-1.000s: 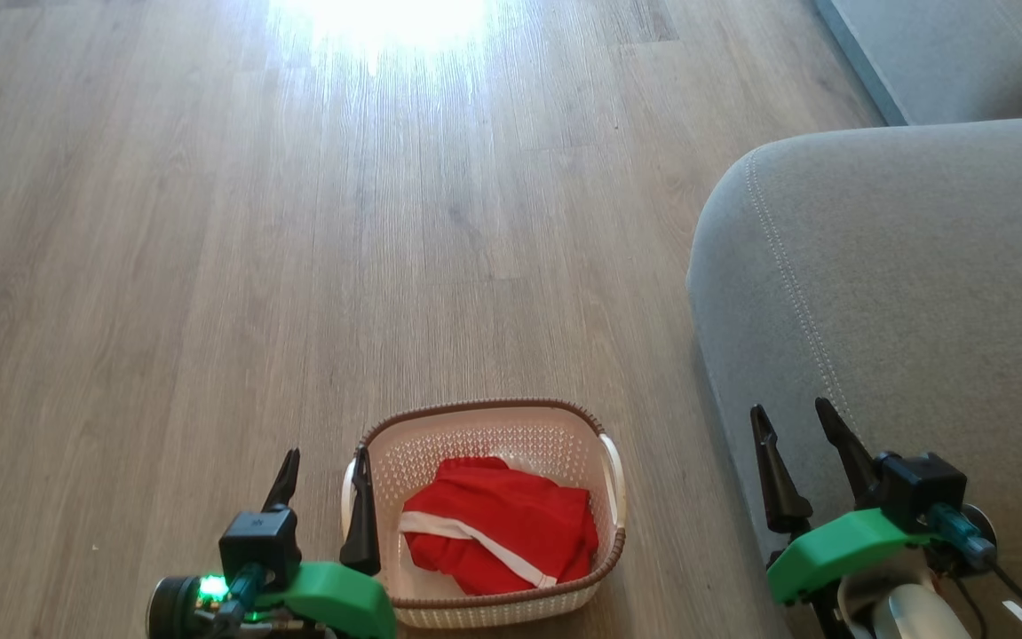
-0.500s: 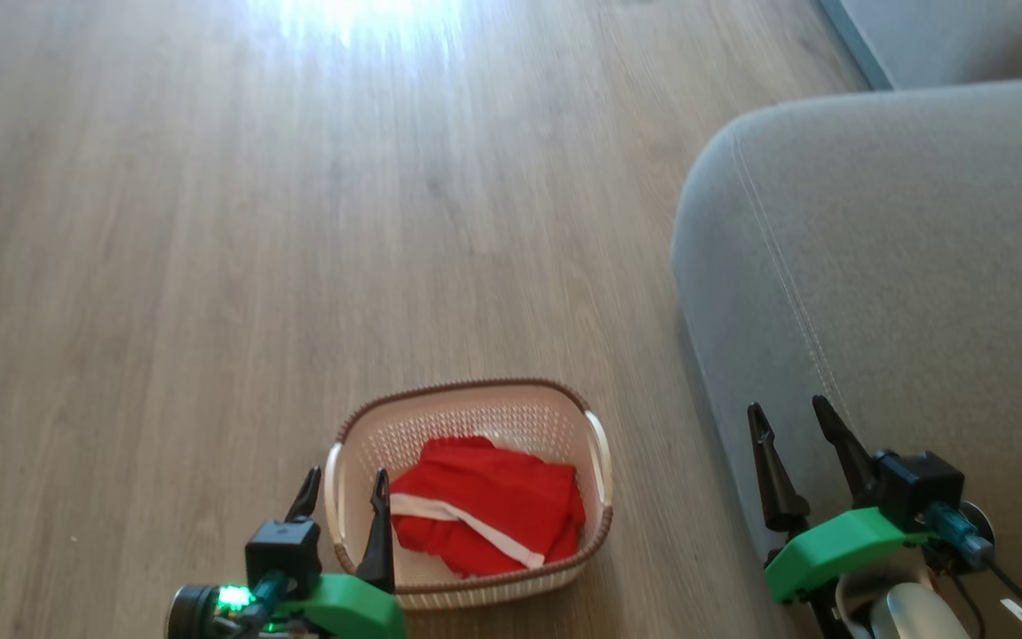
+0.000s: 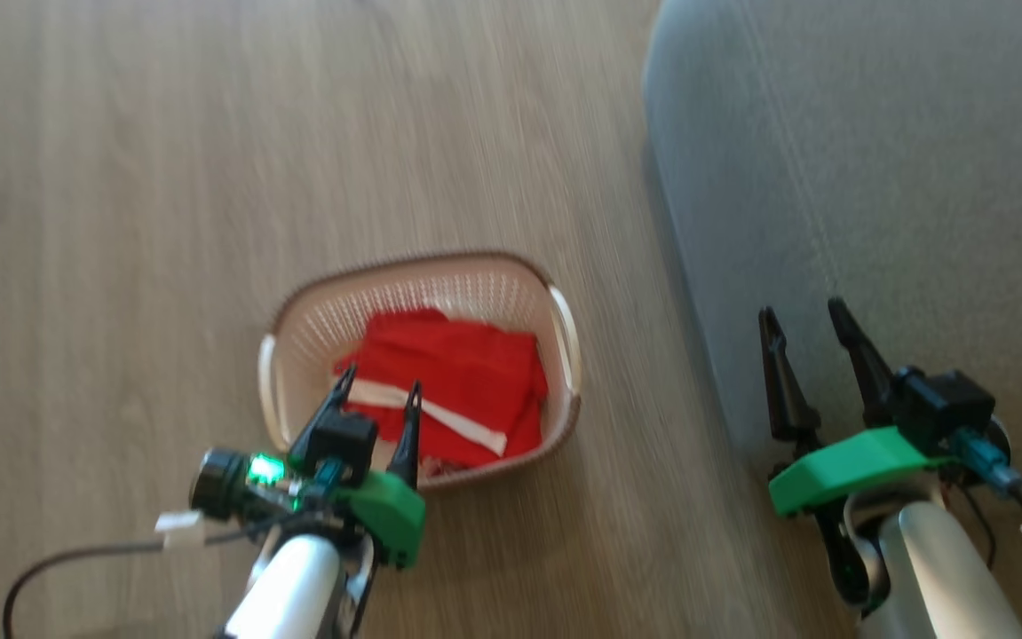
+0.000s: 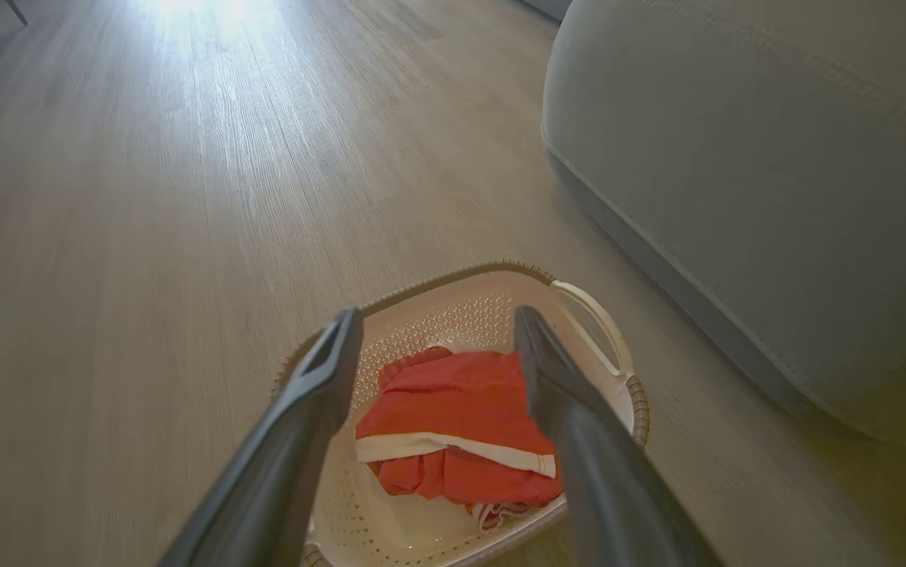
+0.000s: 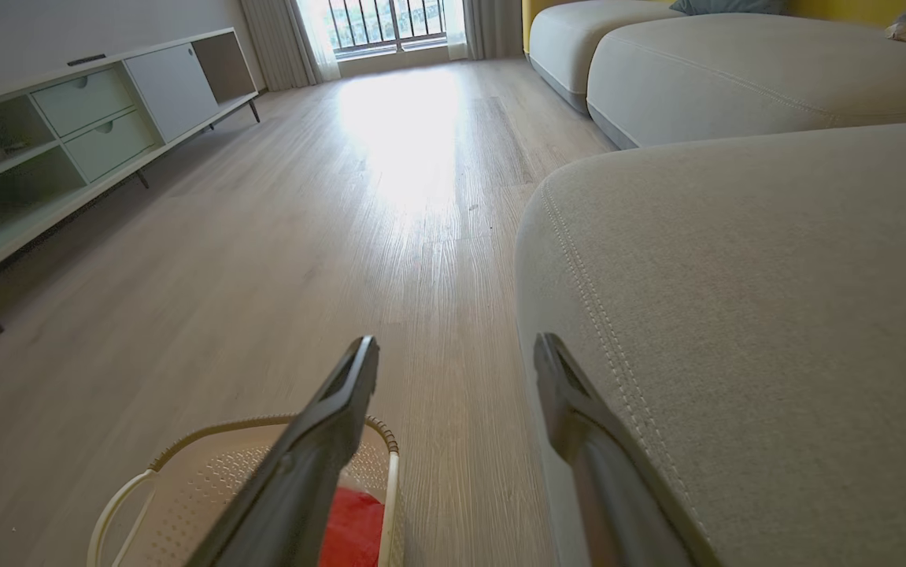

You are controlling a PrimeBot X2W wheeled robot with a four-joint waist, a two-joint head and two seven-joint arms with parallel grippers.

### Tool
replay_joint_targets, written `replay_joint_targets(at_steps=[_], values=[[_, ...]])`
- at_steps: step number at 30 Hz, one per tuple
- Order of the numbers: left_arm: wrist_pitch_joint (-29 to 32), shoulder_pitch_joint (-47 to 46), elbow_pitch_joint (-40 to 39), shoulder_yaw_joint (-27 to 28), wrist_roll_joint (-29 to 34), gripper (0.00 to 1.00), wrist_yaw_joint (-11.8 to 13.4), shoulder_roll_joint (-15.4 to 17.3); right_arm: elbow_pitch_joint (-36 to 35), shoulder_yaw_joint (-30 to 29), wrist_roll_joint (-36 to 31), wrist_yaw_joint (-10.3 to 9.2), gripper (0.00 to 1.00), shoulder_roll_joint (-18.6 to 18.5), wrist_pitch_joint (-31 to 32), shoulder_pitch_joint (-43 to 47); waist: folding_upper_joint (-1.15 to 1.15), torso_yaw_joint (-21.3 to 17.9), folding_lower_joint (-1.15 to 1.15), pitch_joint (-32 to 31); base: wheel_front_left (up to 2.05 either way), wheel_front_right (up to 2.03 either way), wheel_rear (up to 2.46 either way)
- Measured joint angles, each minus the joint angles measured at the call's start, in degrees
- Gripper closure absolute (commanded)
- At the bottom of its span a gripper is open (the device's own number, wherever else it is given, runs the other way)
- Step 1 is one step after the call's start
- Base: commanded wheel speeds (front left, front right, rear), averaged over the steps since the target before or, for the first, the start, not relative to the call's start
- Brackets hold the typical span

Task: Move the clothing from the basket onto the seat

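Head view, blurred: left gripper (image 3: 382,380) hides part of the basket (image 3: 404,264).

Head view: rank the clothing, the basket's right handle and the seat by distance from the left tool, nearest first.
From the left tool:
1. clothing: right at the fingertips.
2. basket handle: right side, beyond the clothing.
3. seat: farthest, off to the right.

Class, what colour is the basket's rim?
The basket has a brown rim; the head view shows it best.
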Motion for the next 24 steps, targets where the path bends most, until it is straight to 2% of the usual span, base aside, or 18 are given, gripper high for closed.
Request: replay_joint_targets(at_steps=[8, 20, 24], values=[[0.0, -12.3, 13.1, -2.6, 4.3, 0.0, -1.7, -0.1, -1.8, 1.1, 1.5, 0.0, 0.0, 0.0, 0.0, -2.8, 0.0, -2.4, 0.01, 10.5, 0.0, 0.0, 0.0], [0.0, -29.1, 33.2, -3.1, 5.6, 0.0, -3.2, 0.1, -5.5, 3.8, 4.0, 0.0, 0.0, 0.0, 0.0, -5.1, 0.0, -6.5, 0.01, 23.0, 0.0, 0.0, 0.0], [2.7, -35.4, 39.9, -3.3, 5.2, 0.0, -4.0, 0.1, -6.5, 3.8, 5.2, 0.0, 0.0, 0.0, 0.0, -5.2, 0.0, -7.8, 0.0, 26.7, 0.0, 0.0, 0.0]])
